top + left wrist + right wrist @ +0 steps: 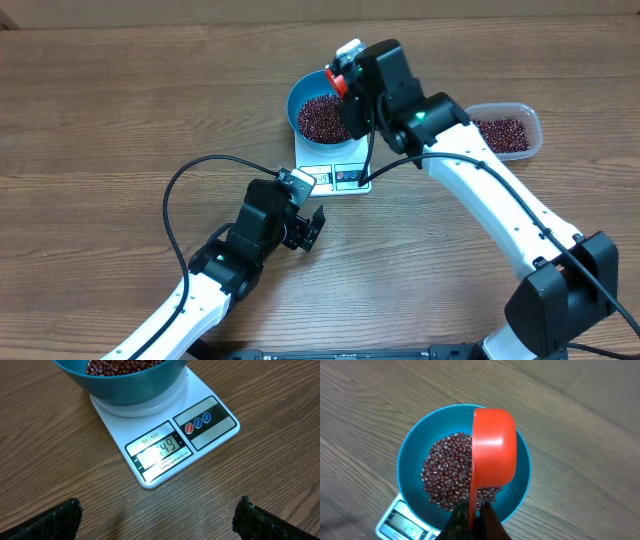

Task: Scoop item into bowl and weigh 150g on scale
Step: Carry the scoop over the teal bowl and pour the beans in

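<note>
On the worktop (100, 120), centre: scale (335, 178) carries bowl (293, 108), beans (322, 118) piled inside | right tool (472, 510) clamped on handle of red scoop (492, 445) over the bowl | left tool (310, 228) spread wide, empty, near scale's display edge | clear container (535, 125) right of bowl, holding more beans

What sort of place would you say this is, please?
Probably a robotics lab bench, not a kitchen: a left arm and right arm work at a plain wooden table holding a kitchen scale, a blue bowl of beans and a clear container.
</note>
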Controlling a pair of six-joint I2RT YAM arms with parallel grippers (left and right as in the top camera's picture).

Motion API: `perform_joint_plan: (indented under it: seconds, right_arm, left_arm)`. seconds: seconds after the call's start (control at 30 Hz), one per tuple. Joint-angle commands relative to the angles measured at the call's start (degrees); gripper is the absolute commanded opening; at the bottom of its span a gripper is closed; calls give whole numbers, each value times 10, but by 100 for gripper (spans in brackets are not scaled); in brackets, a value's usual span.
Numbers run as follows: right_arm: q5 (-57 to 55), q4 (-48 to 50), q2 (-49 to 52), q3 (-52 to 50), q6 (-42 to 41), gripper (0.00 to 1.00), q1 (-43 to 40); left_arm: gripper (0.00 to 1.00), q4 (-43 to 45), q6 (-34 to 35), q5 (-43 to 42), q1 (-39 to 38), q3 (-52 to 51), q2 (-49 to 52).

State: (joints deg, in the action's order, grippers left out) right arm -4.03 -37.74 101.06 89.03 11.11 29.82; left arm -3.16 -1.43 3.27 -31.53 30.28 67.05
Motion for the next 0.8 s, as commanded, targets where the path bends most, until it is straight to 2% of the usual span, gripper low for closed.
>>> perform_joint_plan:
  seconds: [0.0, 0.13, 0.53, 0.77]
  right_arm:
    - [-68, 4, -12, 15, 43, 4, 22]
    - [-100, 8, -12, 15, 55, 4, 39]
    - [-99, 13, -16, 15, 50, 4, 42]
    - [-69, 9, -66, 15, -10, 4, 11]
  left_arm:
    - [99, 2, 8, 1, -3, -3, 5]
    - [99, 2, 8, 1, -3, -3, 5]
    - [100, 2, 8, 1, -3, -3, 5]
    - [100, 2, 8, 1, -3, -3, 5]
